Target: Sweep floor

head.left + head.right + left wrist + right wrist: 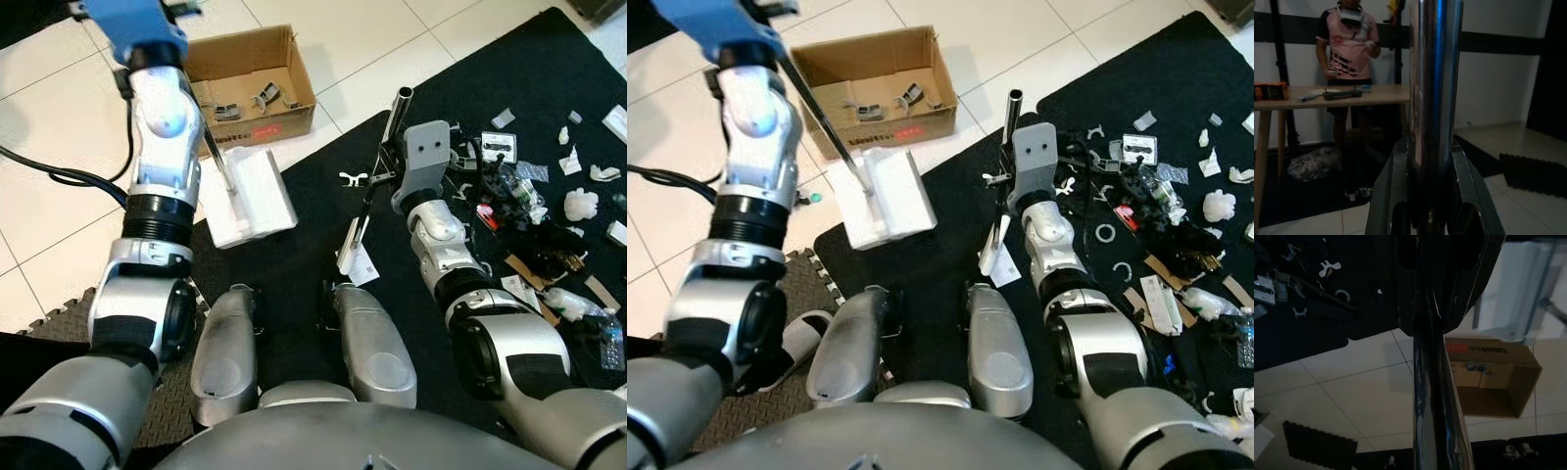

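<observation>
Dustpan [253, 196]: white, on the floor at the black mat's edge, thin metal handle [217, 157] slanting up.
Broom pole [377, 166]: dark metal, tilted; its head seemingly white.
Litter [549, 196]: scattered over the mat.

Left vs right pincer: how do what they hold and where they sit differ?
Left pincer grips a metal handle leading to the white dustpan at the black mat's edge. Right pincer grips a dark metal pole over the mat, beside the scattered litter. Both are shut on shiny handles.
</observation>
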`<state>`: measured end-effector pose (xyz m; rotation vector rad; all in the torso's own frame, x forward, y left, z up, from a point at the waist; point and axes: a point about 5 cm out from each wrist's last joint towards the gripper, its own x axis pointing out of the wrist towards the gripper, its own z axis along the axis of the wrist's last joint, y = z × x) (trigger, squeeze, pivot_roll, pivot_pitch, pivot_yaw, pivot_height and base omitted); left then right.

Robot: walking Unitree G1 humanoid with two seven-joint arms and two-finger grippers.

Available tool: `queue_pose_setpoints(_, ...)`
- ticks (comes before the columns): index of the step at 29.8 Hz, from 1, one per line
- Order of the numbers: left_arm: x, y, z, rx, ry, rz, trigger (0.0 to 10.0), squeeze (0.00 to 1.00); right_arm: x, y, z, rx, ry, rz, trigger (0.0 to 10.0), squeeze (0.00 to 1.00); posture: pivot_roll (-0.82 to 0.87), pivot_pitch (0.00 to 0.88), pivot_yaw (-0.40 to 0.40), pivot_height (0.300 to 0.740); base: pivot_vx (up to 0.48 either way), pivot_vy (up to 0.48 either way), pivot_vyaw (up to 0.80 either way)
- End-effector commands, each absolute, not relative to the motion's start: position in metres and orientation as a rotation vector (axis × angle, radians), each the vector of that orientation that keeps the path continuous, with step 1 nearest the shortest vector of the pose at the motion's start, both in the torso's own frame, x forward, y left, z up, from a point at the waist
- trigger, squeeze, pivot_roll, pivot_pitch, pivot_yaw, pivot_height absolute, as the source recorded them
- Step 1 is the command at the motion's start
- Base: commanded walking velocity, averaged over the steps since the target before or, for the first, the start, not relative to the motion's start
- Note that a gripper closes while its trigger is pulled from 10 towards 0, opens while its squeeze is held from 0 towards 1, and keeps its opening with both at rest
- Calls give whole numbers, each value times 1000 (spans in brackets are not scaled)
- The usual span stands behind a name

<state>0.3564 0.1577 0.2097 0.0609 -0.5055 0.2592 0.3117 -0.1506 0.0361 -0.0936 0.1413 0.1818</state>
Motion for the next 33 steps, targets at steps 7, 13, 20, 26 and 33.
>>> queue_pose_setpoints(7,357,154,221,84,-541,236,10000,0,308,-154,30,-82,169,173,10000,0,-17,149,-58,740,0,0,0)
queue_pose_setpoints(13,357,152,220,78,-534,221,10000,0,310,-154,32,-73,168,159,10000,0,-17,144,-53,740,0,0,-324)
queue_pose_setpoints(20,358,153,222,82,-534,218,10000,0,311,-153,33,-68,168,164,10000,0,-13,141,-52,740,0,0,-784)
queue_pose_setpoints(26,358,153,222,84,-532,218,10000,0,311,-153,32,-69,169,166,10000,0,-14,141,-53,740,0,0,-781)
queue_pose_setpoints(33,359,153,222,88,-526,215,10000,0,311,-153,32,-70,169,166,10000,0,-14,140,-51,740,0,0,-781)
